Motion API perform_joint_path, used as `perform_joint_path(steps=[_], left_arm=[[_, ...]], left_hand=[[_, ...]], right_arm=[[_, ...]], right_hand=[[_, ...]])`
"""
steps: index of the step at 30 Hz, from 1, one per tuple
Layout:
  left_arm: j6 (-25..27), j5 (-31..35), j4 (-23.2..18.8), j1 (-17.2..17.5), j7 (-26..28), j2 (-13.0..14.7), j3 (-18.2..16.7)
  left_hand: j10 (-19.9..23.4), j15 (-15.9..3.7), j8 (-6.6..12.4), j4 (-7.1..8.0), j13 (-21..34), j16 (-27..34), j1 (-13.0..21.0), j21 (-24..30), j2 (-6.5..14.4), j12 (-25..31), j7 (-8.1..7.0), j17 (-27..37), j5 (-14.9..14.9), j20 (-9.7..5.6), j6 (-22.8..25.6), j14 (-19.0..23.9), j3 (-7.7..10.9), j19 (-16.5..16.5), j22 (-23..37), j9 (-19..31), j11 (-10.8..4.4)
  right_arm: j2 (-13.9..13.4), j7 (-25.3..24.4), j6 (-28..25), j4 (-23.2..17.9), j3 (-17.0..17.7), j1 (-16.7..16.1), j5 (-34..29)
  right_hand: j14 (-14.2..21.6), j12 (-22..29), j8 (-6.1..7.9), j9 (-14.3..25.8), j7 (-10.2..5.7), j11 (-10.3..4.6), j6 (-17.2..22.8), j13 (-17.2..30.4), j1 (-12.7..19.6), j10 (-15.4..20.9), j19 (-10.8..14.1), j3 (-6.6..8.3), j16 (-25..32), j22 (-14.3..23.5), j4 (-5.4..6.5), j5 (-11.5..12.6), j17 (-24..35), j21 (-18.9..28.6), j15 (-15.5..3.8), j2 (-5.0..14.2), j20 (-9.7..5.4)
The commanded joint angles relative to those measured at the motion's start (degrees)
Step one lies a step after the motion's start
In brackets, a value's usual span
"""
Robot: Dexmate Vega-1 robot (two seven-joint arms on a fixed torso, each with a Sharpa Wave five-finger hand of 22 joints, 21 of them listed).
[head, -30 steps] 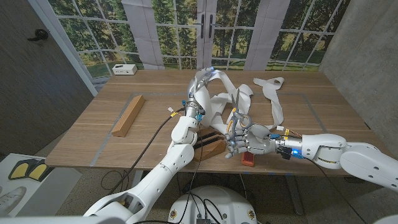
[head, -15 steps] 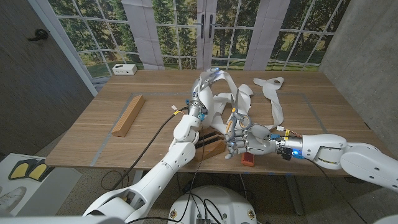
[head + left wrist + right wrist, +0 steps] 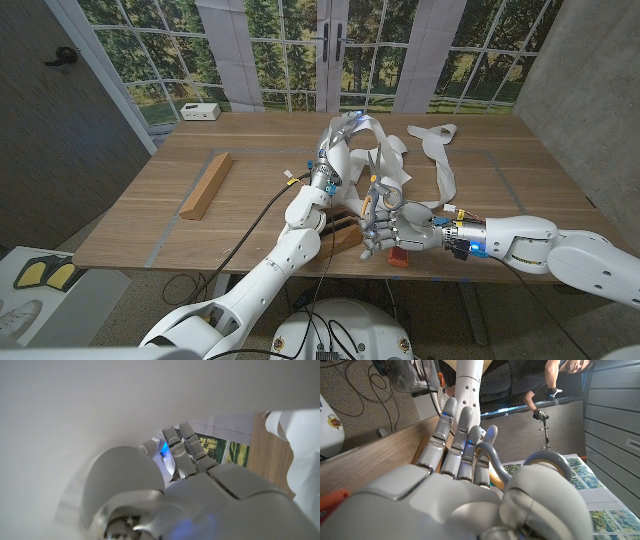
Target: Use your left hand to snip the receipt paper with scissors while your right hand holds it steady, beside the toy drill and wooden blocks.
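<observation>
Gripping the tool: the right hand [image 3: 386, 228] has its fingers curled through the looped handles of the grey-handled metal scissors [image 3: 376, 180], blades pointing up and away from the robot; the right wrist view shows a grey handle loop [image 3: 493, 464] against those fingers.
Left hand: the left hand [image 3: 337, 140] is raised above the table, in among the paper, which loops over it; whether its fingers are clenched on a strip I cannot tell.
Task's thing: the long white curling receipt paper [image 3: 441, 165] lies in loose ribbons across the far middle of the table, one loop lifted at the left hand, just beside the scissor blades.
Why held so: roles look swapped from the task wording. Lifting a loop probably stretches the strip so the blades can meet it in the air.
Nearby: short brown wooden blocks [image 3: 345, 236] sit near the front edge between the two arms, a small red piece [image 3: 398, 257] under the right hand; a long wooden block [image 3: 205, 185] lies well apart to the left.
Surface: a light wood-grain table [image 3: 150, 215], a small white box [image 3: 200, 111] at its far left corner.
Room: grey walls and a backdrop printed with windows and trees.
</observation>
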Motion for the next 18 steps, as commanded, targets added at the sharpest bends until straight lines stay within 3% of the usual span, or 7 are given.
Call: perform_joint_path(steps=[1, 18], left_arm=[[0.37, -1.44, 0.32, 0.13, -2.34, -1.19, 0.47], [1.09, -2.96, 2.11, -0.96, -5.78, -2.02, 0.55]], left_hand=[[0.4, -5.93, 0.17, 0.03, 0.24, -0.1, -0.14, 0.65, -0.22, -0.19, -0.12, -0.03, -0.12, -7.26, 0.84, -0.04, 0.42, -0.24, 0.18, -0.13, -0.12], [1.02, -5.93, 0.3, -0.05, 0.47, 0.16, 0.02, 1.31, -0.19, -0.24, 0.25, -0.42, -0.17, -7.32, 2.06, 0.41, 0.47, -0.51, 0.22, -0.88, -0.15]], right_arm=[[-0.65, 0.08, 0.66, -0.71, 0.31, -0.38, -0.19], [-0.45, 0.5, 0.45, 0.83, 0.36, 0.52, 0.14]], right_hand=[[0.03, -0.17, -0.07, 0.35, 0.63, 0.03, 0.88, 0.19, 0.25, 0.34, 0.35, -0.17, -0.23, 0.13, 0.02, -0.02, 0.17, -0.38, -0.31, 0.15, -0.13], [0.0, -0.31, -0.33, 0.2, 0.67, -0.03, 0.97, 0.11, 0.28, 0.43, 0.46, -0.18, -0.26, 0.14, 0.01, -0.05, 0.37, -0.59, -0.22, 0.18, -0.12]])
